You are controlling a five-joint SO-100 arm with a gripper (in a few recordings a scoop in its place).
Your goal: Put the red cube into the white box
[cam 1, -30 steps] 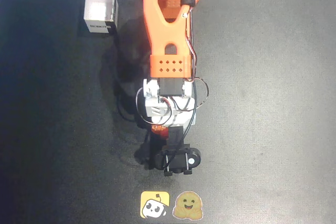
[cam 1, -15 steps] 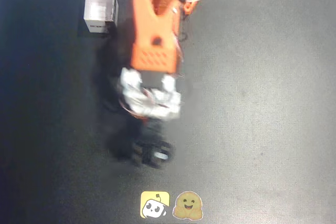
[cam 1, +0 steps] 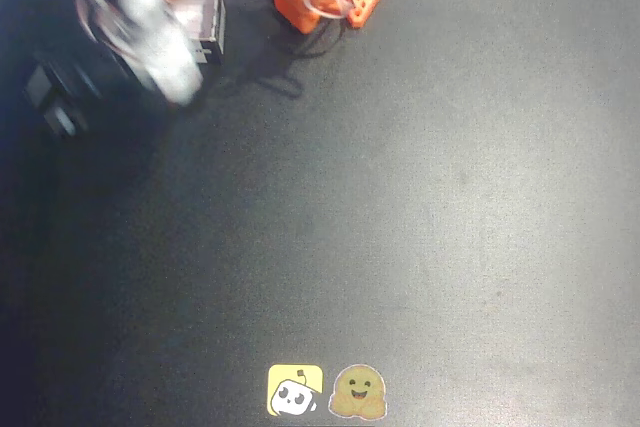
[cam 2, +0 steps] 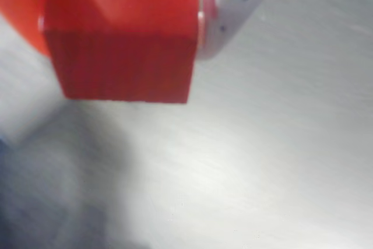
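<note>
Dark table (cam 1: 420, 197), hand (cam 2: 122, 21) gripping red cube (cam 2: 125, 56), edge tilted

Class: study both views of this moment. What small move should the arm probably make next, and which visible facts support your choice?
Probably centre over the box before releasing. In the wrist view the end effector grips the red cube above blurred surface. Overhead, the blurred arm overlaps the white box, but whether the cube sits above its opening cannot be told.
</note>
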